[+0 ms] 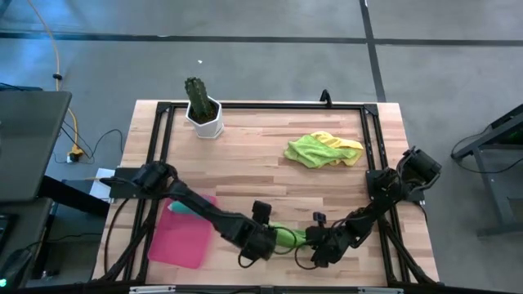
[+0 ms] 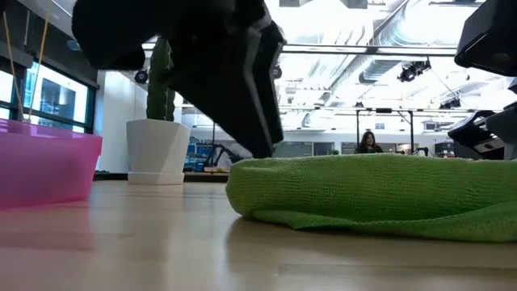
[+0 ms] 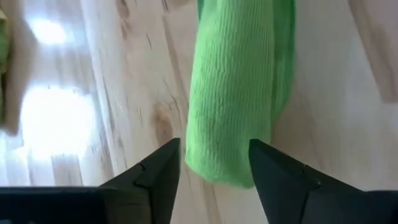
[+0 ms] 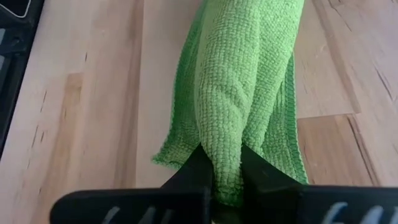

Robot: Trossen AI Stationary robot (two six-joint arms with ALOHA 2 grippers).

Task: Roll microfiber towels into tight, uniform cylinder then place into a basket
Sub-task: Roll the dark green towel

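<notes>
white pot with cactus (image 1: 203,115): upright, well beyond left end effector (image 1: 260,245) | table (image 1: 261,163): wood | person (image 2: 368,142): far behind

Colour rundown from my bench: the rolled towel (image 1: 288,237) between my arms is bright green with a fine ribbed knit texture, no print on it. The loose towels (image 1: 324,150) further back are lime green with yellow mixed in. There's a bit of teal cloth (image 1: 179,207) peeking out at the edge of the basket (image 1: 181,241), which is pink-red and looks translucent pink from table level. My table (image 1: 261,139) is pale striped wood with a black frame. White pot (image 1: 205,121), dark green cactus (image 1: 196,95). Both my arms are black.
</notes>
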